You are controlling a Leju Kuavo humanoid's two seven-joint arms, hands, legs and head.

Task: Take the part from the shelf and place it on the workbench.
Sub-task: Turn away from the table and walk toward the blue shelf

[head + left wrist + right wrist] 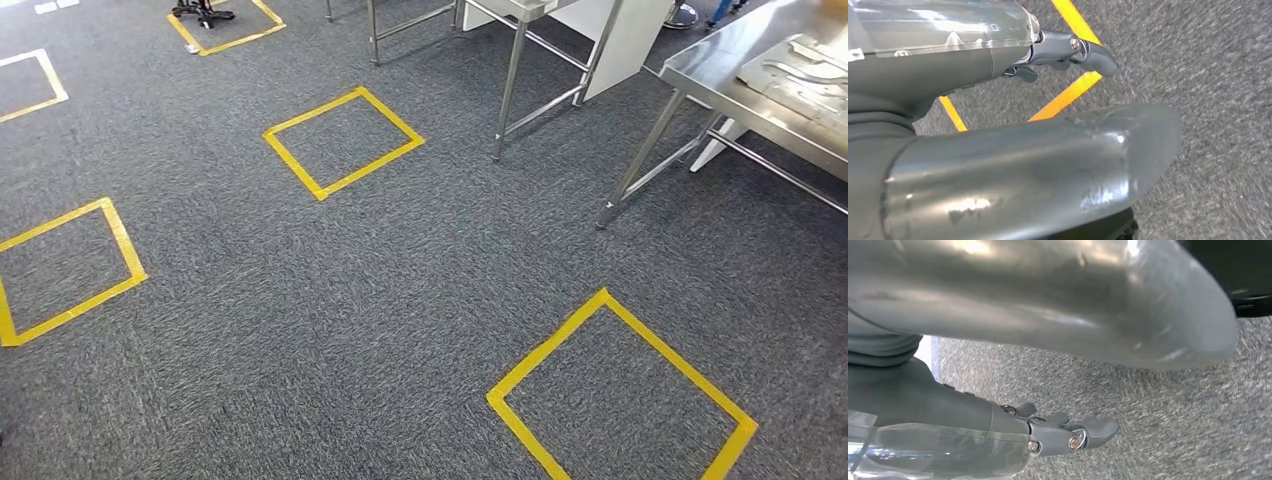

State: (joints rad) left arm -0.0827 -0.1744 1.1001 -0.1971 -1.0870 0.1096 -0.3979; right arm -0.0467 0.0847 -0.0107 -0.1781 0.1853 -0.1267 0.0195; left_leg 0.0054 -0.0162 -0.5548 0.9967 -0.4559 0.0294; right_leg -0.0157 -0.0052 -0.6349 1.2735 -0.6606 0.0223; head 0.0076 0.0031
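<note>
A steel workbench (pixel 735 75) stands at the far right in the head view, with a pale tray of flat shaped parts (pixel 805 75) lying on it. My left hand (pixel 1013 150) hangs over grey carpet and holds nothing; its thick thumb (pixel 1073 155) lies apart from the dark fingers (pixel 1090 52), which reach out straight. My right hand (pixel 1058 315) also hangs above the carpet and is empty, its fingers (pixel 1088 432) stretched out away from the thumb (pixel 1128 315).
Grey carpet carries several yellow tape squares, one close at the front right (pixel 620 395) and one in the middle (pixel 343 142). A second steel table (pixel 520 60) with a white panel (pixel 625 40) stands at the back. A black stand (pixel 203 12) sits far left.
</note>
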